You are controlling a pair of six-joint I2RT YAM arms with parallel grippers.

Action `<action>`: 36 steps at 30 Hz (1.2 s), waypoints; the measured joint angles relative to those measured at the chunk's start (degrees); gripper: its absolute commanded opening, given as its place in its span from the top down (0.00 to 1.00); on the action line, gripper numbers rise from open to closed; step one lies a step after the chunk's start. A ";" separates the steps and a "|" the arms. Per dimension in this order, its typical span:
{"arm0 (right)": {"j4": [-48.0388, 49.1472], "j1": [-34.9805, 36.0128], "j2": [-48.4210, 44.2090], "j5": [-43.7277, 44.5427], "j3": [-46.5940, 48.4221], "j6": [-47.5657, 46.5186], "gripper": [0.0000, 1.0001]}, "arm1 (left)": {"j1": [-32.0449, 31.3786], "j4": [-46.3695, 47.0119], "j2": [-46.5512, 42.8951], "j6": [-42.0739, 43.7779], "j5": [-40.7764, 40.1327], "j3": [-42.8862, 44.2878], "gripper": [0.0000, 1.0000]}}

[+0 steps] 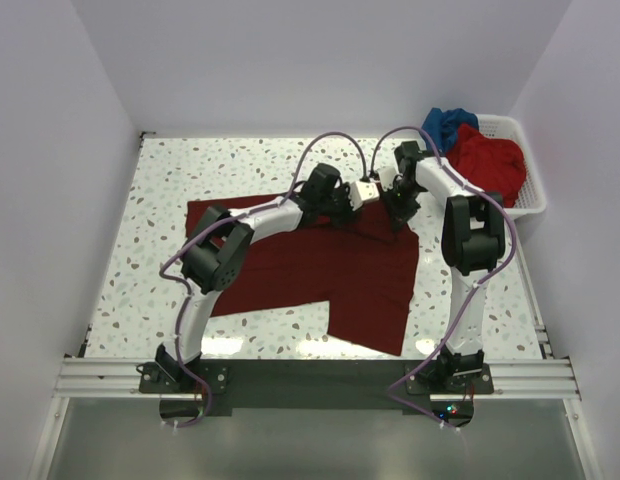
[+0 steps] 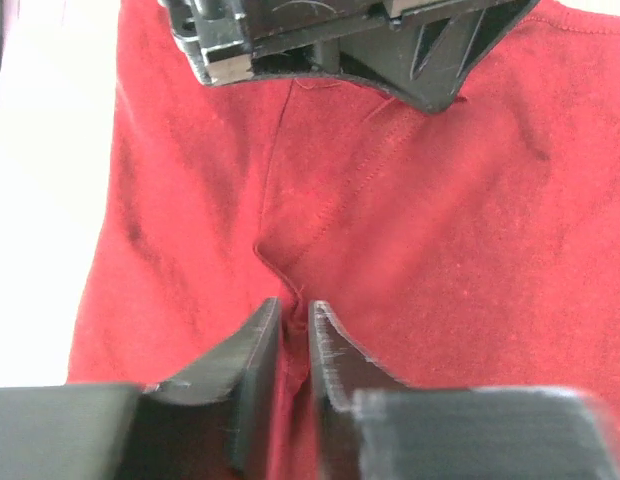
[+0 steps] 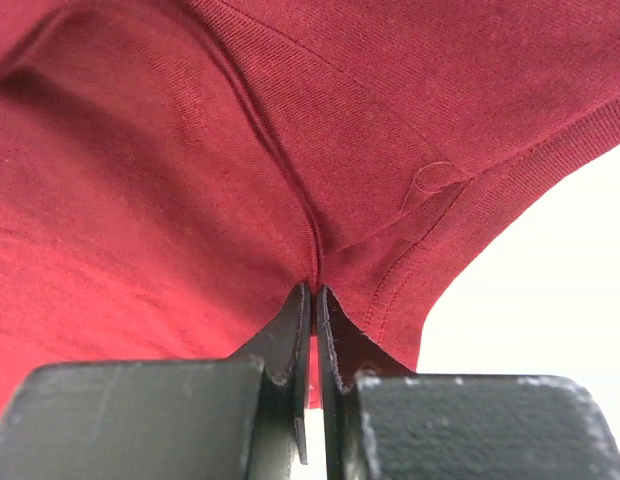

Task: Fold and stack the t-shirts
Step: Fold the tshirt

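A dark maroon cotton t-shirt (image 1: pixel 310 270) lies spread across the speckled terrazzo table (image 1: pixel 190 170), taking up most of the middle of it. Both arms reach out over it to its far edge, and there they meet, close together and a little right of centre.

The left gripper (image 2: pixel 295 310) has its jaws drawn almost together, with only a thin ridge of maroon cloth standing up between them. The right gripper (image 3: pixel 312 292) is pinched tight as well, with a pleat of the same shirt caught between its fingers beside a stitched seam. So each arm has a nip of the far hem, or perhaps the collar area; I cannot tell which.

From the jaws, nearly all of the shirt runs back toward the arm bases. Its widest stretch goes off to the left, under the left arm's forearm. I judge the next move to be a fold drawing this held edge toward the near side. Neither arm is much closer to the work.

The brighter red t-shirt (image 1: pixel 488 160) and the blue t-shirt (image 1: pixel 448 122) sit heaped in the white slatted plastic basket (image 1: pixel 530 195) at the far right, still unfolded.
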 measured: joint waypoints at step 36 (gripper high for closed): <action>-1.51 0.00 0.00 -0.02 1.88 -0.15 1.00 | 0.11 -5.75 7.30 -4.50 -1.95 8.09 0.58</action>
